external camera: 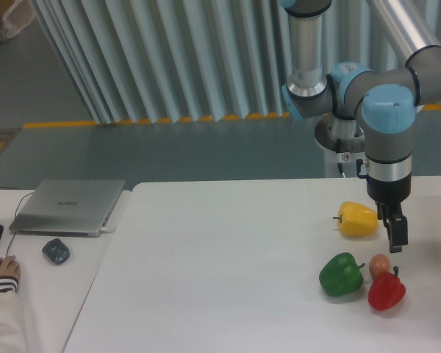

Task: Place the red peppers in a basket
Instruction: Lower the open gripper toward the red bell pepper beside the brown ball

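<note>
fingers (395,239) above red pepper (386,291) | pepper on table (228,279)

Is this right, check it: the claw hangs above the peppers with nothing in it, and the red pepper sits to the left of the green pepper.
One thing is wrong. In the camera view the red pepper sits to the right of the green pepper, not left. The rest holds: the claw hangs above the peppers with nothing in it.

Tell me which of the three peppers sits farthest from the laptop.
The red pepper, at the table's front right, beside the small orange-brown ball. The green pepper and yellow pepper lie nearer the laptop.
</note>
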Action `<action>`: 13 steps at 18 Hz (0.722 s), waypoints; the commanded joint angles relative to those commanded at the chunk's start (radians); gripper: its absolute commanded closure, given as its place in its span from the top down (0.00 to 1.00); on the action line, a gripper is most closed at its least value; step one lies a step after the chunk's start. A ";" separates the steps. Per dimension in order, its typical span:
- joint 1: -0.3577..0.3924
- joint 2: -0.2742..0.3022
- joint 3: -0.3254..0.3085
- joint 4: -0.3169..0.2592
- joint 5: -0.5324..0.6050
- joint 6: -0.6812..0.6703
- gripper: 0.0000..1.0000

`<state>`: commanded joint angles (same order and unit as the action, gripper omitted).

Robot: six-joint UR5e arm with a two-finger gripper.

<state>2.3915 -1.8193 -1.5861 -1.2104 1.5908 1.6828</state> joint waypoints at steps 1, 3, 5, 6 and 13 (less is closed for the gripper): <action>0.000 0.000 -0.006 0.002 0.002 0.002 1.00; 0.000 0.000 -0.014 0.008 0.003 0.000 1.00; -0.003 -0.008 -0.015 0.006 0.009 -0.006 1.00; 0.005 -0.005 -0.040 0.012 0.003 -0.014 1.00; -0.008 -0.014 -0.012 0.069 0.002 -0.317 1.00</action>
<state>2.3838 -1.8331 -1.5985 -1.1413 1.5923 1.3655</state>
